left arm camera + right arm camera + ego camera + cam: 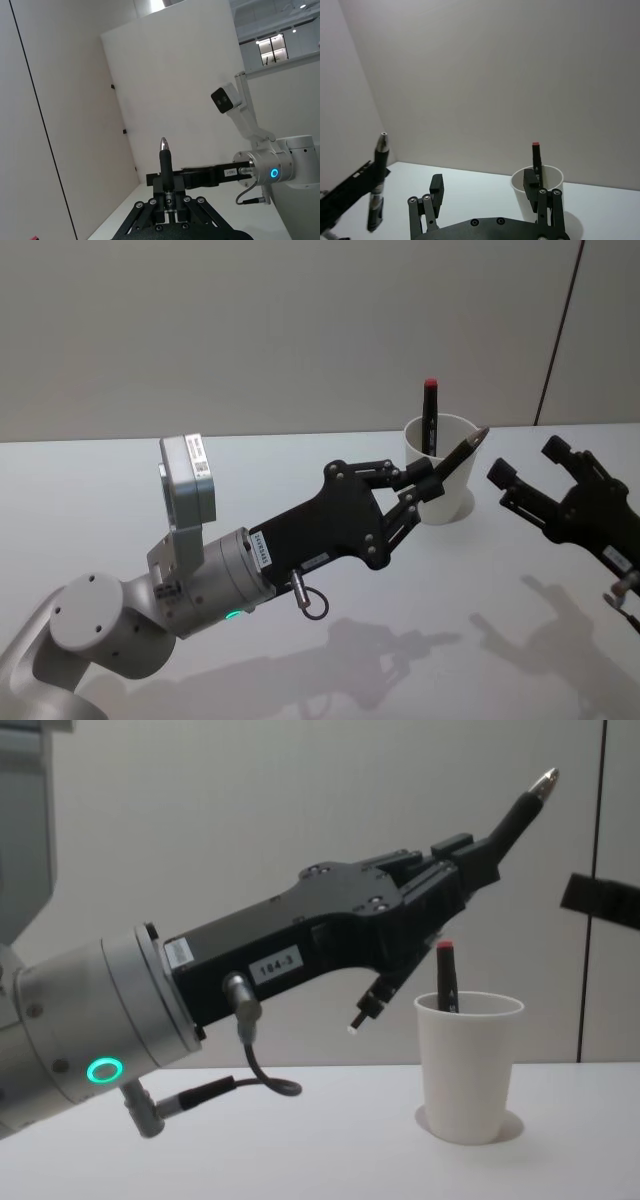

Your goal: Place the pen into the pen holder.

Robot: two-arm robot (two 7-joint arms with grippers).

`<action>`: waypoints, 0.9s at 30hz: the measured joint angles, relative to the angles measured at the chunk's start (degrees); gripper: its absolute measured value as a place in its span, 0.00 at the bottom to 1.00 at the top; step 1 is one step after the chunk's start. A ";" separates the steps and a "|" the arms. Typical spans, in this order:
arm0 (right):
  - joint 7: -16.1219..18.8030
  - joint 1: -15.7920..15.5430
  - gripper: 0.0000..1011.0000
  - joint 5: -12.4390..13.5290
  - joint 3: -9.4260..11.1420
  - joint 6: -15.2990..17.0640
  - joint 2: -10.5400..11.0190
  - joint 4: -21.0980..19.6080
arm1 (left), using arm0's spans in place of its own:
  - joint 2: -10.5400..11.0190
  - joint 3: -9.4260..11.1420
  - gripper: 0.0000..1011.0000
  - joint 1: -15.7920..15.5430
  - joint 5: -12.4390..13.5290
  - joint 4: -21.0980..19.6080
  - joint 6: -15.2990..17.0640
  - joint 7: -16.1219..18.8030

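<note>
A white tabletop [120,500] carries the scene. The left arm's black linkage gripper [428,478] reaches over it, fingers pinching a slim black pen with a silver tip [515,817]. The pen is held slanted in the air beside the cup, not in it, likely ready to be righted and lowered. The black right gripper [525,462] is drawing away, fingers spread. The white paper cup [470,1070] stands upright and already holds a black red-capped marker [429,415].

Soft, even light from above is falling on the white counter [100,520], where the left end effector [428,485] is casting a pale, diffuse grey shadow [400,645] toward the near edge, while ceiling lamps [302,6] are glowing brightly in the left wrist view.
</note>
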 joint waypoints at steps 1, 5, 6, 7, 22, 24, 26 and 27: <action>0.43 -0.21 0.99 0.70 0.13 0.17 0.33 -0.16 | 0.00 0.00 0.12 0.00 0.00 0.00 0.00 0.00; 2.79 -1.02 0.99 4.44 0.91 1.28 1.73 -0.99 | 0.00 0.00 0.12 0.00 0.00 0.00 0.00 -0.01; 3.68 -1.30 0.99 5.83 1.16 1.79 2.24 -1.25 | 0.00 0.00 0.12 0.00 0.00 0.00 0.00 -0.01; 4.25 -1.43 0.99 6.71 1.30 2.13 2.51 -1.38 | 0.00 0.00 0.12 0.00 0.00 0.00 0.00 -0.01; 13.06 -3.40 0.99 20.21 3.38 7.95 7.22 -3.38 | 0.00 0.00 0.12 0.00 0.00 0.00 0.01 -0.02; 13.63 -3.46 0.99 21.14 3.42 8.33 7.47 -3.54 | 0.00 0.00 0.12 0.00 0.00 0.00 0.01 -0.02; 14.19 -3.47 0.99 22.04 3.44 8.69 7.64 -3.67 | 0.00 0.00 0.12 0.00 0.00 -0.01 0.01 -0.02; 14.58 -3.46 0.99 22.70 3.44 8.90 7.73 -3.75 | 0.00 0.00 0.12 0.00 0.00 -0.01 0.01 -0.02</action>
